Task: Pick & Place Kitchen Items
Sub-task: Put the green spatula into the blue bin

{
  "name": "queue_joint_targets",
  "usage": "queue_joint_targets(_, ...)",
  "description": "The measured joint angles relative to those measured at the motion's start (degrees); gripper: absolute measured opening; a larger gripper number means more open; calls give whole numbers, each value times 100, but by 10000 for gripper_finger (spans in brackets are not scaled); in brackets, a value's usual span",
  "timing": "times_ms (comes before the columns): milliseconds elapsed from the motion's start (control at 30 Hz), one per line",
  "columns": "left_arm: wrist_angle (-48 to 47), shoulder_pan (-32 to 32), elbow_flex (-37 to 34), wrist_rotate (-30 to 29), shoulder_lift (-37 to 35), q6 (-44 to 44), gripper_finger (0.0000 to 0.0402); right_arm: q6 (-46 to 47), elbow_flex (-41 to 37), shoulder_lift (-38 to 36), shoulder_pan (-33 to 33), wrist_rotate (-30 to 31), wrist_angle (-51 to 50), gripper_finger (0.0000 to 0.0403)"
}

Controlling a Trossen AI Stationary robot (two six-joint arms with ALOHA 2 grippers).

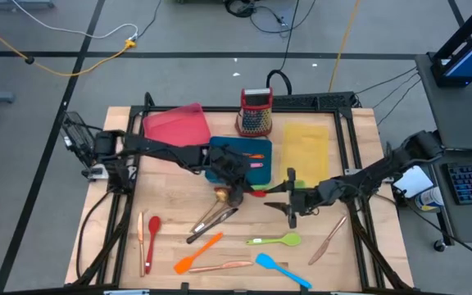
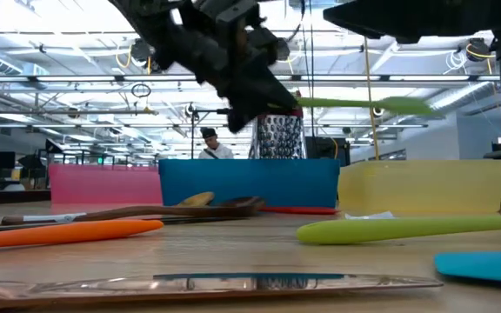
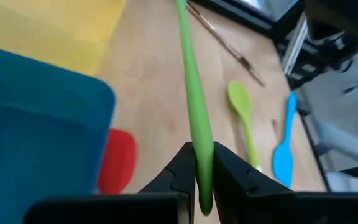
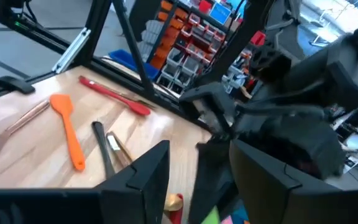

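Note:
A slim green utensil (image 2: 364, 104) hangs level above the table's middle, with my left gripper (image 3: 202, 168) shut on it. That gripper (image 1: 240, 182) sits just in front of the blue tray (image 1: 240, 160). My right gripper (image 1: 292, 201) stands open a little to the right of it. In the right wrist view its fingers (image 4: 157, 162) are apart, with the left arm's dark hand (image 4: 229, 124) ahead of them. More kitchen items lie flat on the table: a green spoon (image 1: 277, 240), a blue spatula (image 1: 281, 270), an orange spatula (image 1: 197, 252) and a red spoon (image 1: 152, 231). My left gripper pinches the green utensil's thin handle (image 3: 200, 152) near its end, between the two fingers. The fingers come from the table's left, slanting down. The utensil runs on ahead along the line of the fingers. It is lifted clear of the table, its broad end (image 2: 407, 106) toward the right.
A pink tray (image 1: 176, 127), the blue tray and a yellow tray (image 1: 306, 147) stand in a row at the back, with a red and metal box grater behind them. A red spatula (image 1: 256, 194), dark utensils (image 1: 213, 220) and copper cutlery (image 1: 328, 239) also lie on the wood.

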Motion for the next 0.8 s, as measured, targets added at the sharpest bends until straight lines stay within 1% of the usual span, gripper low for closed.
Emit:
queue_joint_targets(300, -1295, 288, 2, -668, -1097, 628, 34, -1, -2, -70, -1, -11, -50, 160)
queue_joint_targets(367, -1656, 381, 2, -707, -1290, 739, 32, -1, -7, -69, -1, -11, -117, 160)
queue_joint_targets(600, -2551, 766, 4, -1009, -1681, 846, 30, -1, -7, -65, -1, -1, -211, 160)
queue_joint_targets(800, -3532, 1179, 0, -1006, -1655, 846, 34, -1, -7, -68, -5, 6, -213, 160)
